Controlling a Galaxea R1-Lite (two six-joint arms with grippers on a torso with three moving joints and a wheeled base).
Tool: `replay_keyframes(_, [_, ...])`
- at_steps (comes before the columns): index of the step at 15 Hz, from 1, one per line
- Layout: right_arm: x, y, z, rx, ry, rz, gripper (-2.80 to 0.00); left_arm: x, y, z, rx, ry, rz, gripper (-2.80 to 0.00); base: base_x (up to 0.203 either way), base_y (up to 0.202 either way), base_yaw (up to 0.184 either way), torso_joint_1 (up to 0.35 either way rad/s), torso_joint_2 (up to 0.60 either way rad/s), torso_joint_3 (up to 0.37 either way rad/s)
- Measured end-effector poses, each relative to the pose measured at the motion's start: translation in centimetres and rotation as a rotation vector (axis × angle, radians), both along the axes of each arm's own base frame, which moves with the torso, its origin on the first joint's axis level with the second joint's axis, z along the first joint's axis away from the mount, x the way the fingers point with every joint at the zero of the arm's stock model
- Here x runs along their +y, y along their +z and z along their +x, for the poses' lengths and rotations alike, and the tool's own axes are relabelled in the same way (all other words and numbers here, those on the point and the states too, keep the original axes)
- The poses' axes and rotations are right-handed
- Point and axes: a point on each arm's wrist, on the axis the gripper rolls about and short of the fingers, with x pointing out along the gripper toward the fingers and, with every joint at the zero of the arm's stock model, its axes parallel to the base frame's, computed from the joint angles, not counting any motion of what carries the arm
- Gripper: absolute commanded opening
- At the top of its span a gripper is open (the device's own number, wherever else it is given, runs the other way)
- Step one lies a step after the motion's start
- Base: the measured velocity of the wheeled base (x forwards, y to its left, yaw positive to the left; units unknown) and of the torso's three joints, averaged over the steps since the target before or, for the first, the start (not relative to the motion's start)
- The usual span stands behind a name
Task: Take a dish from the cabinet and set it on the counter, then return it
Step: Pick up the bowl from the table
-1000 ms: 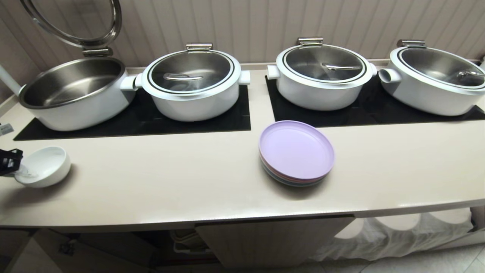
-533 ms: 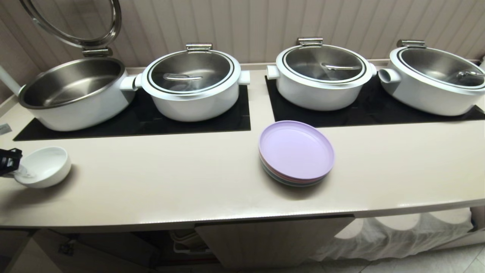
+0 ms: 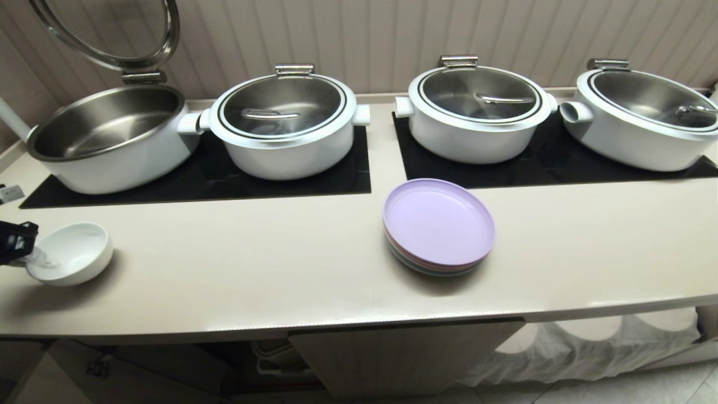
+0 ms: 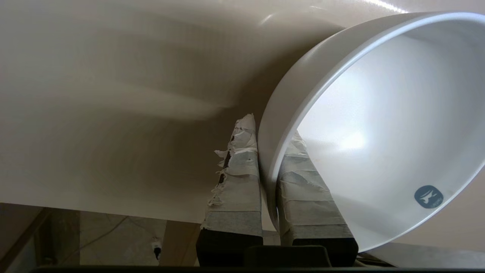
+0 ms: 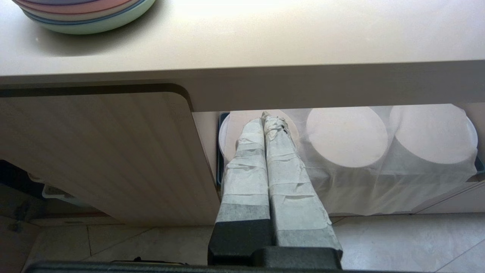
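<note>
Right gripper (image 5: 271, 121) hangs parked below the table's front edge, before the cabinet (image 5: 113, 151) door, fingers pressed together, holding nothing. On the table (image 3: 280, 280), near its left end and front edge, sits the dish (image 3: 70, 253), tilted, mouth turned towards the left gripper (image 4: 271, 151). That gripper is clamped on the dish's rim, one taped finger inside, one outside, nearly closed: a rim pinch suited to carrying a thin-walled bowl. Whether the foot touches the table is unclear. Further right, lilac plates (image 3: 438, 224); four pots (image 3: 283, 123) along the back edge.
</note>
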Motion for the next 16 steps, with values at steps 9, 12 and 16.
replay_keyframes(9, [0.0, 0.0, 0.0, 0.000, 0.000, 0.000, -2.80, -4.6, 0.5, -1.2, 0.027, -0.028, -0.108, -2.80, 0.000, 0.000, 0.000, 0.000, 0.00, 0.000])
replay_keyframes(12, [0.0, 0.0, 0.0, 0.000, 0.000, 0.000, -2.80, -6.1, 0.9, -2.0, 0.012, -0.062, -0.152, -2.80, 0.000, 0.000, 0.000, 0.000, 0.00, 0.000])
replay_keyframes(16, [0.0, 0.0, 0.0, 0.000, 0.000, 0.000, -2.80, -8.3, 1.5, -3.4, 0.019, -0.096, -0.164, -2.80, 0.000, 0.000, 0.000, 0.000, 0.00, 0.000])
